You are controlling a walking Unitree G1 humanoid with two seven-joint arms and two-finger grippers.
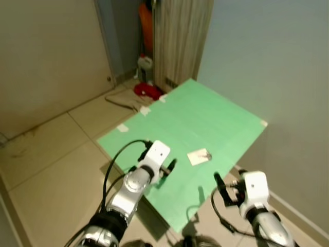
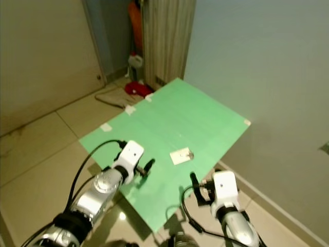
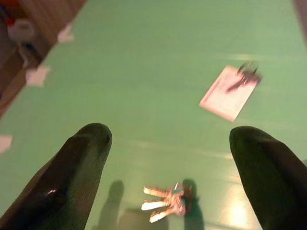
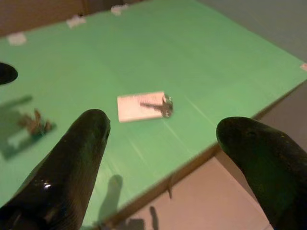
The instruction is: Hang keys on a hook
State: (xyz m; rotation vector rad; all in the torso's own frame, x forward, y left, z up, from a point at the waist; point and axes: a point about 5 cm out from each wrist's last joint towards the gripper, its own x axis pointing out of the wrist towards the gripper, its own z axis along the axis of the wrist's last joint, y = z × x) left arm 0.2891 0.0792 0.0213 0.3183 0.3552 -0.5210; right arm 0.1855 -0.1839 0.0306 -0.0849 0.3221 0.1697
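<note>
A green board (image 1: pixel 205 118) lies flat over the tiled floor. On it sits a small white plate (image 1: pixel 198 156) with a dark metal hook (image 3: pixel 247 74) at one end. A bunch of keys (image 3: pixel 168 203) lies loose on the board just below my left gripper (image 3: pixel 168 139), which hovers open over the board's near left part. The keys (image 4: pixel 34 123) are also visible in the right wrist view, beside the left fingertip's shadow. My right gripper (image 4: pixel 165 123) is open at the board's near edge, pointing at the hook plate (image 4: pixel 139 106). Nothing is held.
A wooden cabinet (image 1: pixel 180 36) stands behind the board, with a white bottle (image 1: pixel 145 66), a red cloth (image 1: pixel 149 91) and a beige cloth (image 1: pixel 123 99) at its foot. A grey wall (image 1: pixel 267 62) runs along the right. Tiled floor (image 1: pixel 46 159) spreads to the left.
</note>
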